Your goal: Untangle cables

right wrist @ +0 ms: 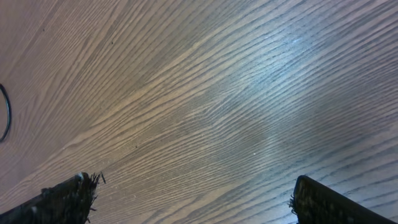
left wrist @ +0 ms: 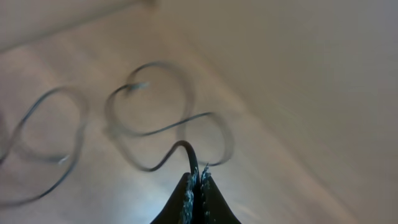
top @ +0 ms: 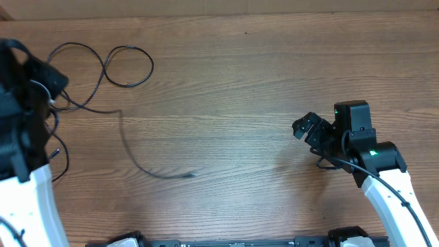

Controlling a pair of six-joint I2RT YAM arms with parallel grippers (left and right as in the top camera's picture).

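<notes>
Cables (top: 104, 68) lie at about 10 o'clock on the wooden desk (top: 260, 62) in the overhead view. They are thin and black, and spread in loose loops rather than a tight knot. One rounded loop (top: 127, 85) sits on the 3 o'clock side of the group. From the cluster a long strand (top: 125, 140) runs off toward 5 o'clock, curving over bare wood and ending in a small plug end (top: 190, 175) at about 7 o'clock from the desk's middle. The rest of the group passes under the left arm (top: 20, 116) at the 9 o'clock edge. The left claw (left wrist: 194, 179), seen from its wrist camera, has its fingers pressed together with a black cord (left wrist: 185, 149) pinched between the tips. The cord rises out of the grip toward 12 o'clock, bends over and joins several blurred loops on the desk beyond (how many cords make up those loops cannot be told through the blur). The right claw (top: 302, 127) is at about 3 o'clock on the desk, well apart from the cables. Its wrist view shows the two fingers (right wrist: 65, 199) spread wide at the bottom corners, holding nothing. A short cable arc (right wrist: 5, 112) shows at the 9 o'clock edge of that view.
</notes>
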